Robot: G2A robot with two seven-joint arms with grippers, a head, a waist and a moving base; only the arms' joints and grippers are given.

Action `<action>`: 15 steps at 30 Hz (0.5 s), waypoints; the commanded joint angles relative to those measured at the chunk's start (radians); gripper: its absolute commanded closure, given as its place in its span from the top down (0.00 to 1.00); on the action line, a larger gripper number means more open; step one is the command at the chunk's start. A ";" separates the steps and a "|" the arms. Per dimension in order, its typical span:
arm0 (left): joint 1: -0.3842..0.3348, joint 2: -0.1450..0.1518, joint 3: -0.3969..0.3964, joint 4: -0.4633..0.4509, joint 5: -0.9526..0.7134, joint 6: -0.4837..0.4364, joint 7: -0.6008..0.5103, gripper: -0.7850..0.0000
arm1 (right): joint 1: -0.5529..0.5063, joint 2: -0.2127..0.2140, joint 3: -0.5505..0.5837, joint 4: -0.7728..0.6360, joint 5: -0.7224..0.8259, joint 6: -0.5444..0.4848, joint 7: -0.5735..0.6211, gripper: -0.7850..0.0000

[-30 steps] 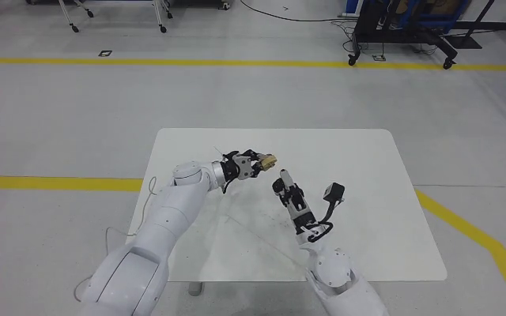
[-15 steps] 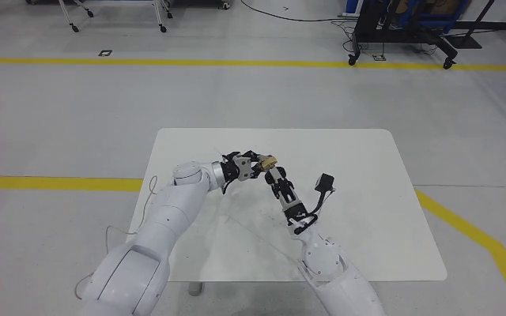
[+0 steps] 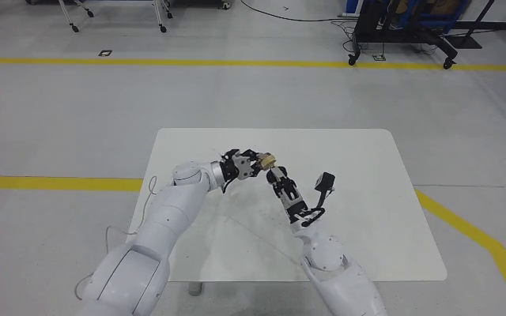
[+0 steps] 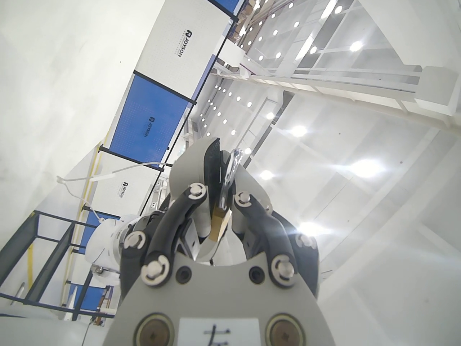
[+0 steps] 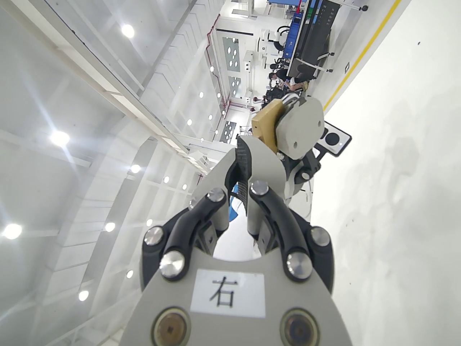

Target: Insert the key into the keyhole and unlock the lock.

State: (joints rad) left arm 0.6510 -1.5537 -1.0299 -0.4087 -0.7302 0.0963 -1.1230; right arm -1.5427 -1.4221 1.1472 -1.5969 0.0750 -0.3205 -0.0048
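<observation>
Lock [image 3: 268, 160]: above bench [image 3: 371, 158], grasped in left gripper [image 4: 227, 167] jaws. Right gripper [image 3: 273, 173]: jaws clenched, key within not discernible; has advanced from well apart to just beside lock. Meaning: alignment for insertion likely under way; unlocking still outstanding.

A white table [image 3: 379, 237] sat at center. Beyond it, toward twelve o'clock, a yellow floor line [image 3: 158, 62] ran across. A black wheeled cart [image 3: 403, 35] stood at one o'clock, and metal caster legs [image 3: 162, 24] at eleven.

Lock [image 3: 269, 160] just beside right gripper [image 3: 273, 172]
</observation>
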 commanded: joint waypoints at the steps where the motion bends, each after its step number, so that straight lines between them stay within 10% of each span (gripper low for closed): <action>1: 0.007 0.001 -0.003 -0.008 0.007 -0.048 0.017 0.00 | -0.027 0.005 0.018 -0.030 0.007 -0.004 0.024 1.00; 13: 0.080 0.008 -0.028 -0.100 0.042 -0.365 0.087 0.00 | -0.032 0.008 0.034 -0.033 0.182 0.016 0.149 1.00; 15: 0.089 0.011 -0.034 -0.112 0.046 -0.389 0.092 0.00 | -0.027 0.015 0.067 -0.026 0.289 0.048 0.247 0.84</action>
State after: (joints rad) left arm 0.7357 -1.5444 -1.0610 -0.5146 -0.6875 -0.2809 -1.0339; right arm -1.5731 -1.4109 1.1943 -1.6269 0.2558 -0.2909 0.1701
